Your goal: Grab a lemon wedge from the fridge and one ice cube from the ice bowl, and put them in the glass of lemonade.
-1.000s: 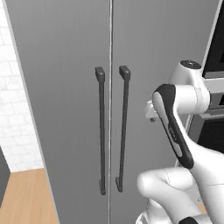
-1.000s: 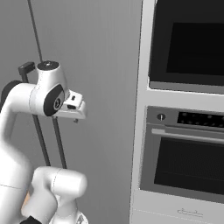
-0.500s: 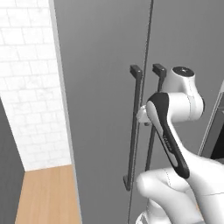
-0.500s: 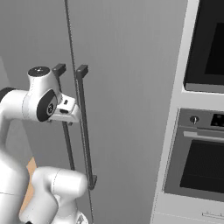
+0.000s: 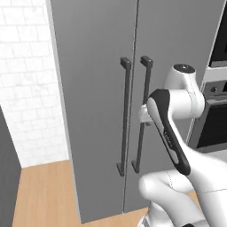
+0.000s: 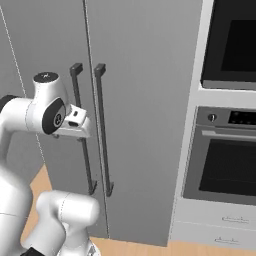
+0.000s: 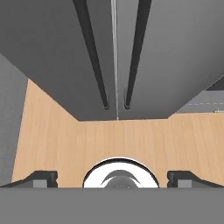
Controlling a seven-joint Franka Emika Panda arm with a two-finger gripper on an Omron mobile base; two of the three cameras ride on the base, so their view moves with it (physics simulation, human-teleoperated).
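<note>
The fridge (image 5: 88, 88) (image 6: 145, 65) stands straight ahead with both grey doors shut. Its two dark bar handles (image 5: 126, 115) (image 6: 101, 130) run side by side down the middle seam. My gripper (image 7: 113, 177) is open and holds nothing; it points down along the doors toward the floor, with the handles' lower ends (image 7: 105, 103) ahead of it. In the right base view my hand (image 6: 75, 122) hovers just in front of the left handle, apart from it. The lemon wedge, the ice bowl and the glass of lemonade are out of view.
A black-fronted wall oven (image 6: 225, 165) (image 5: 217, 124) stands right of the fridge, with a second dark oven window (image 6: 235, 40) above it. A white brick wall (image 5: 26, 88) lies to the left. Wooden floor (image 7: 118, 140) runs in front of the fridge.
The whole picture has shifted sideways between the frames, so the base has driven in front of the fridge. The arm keeps much the same pose and the jaws stay open.
</note>
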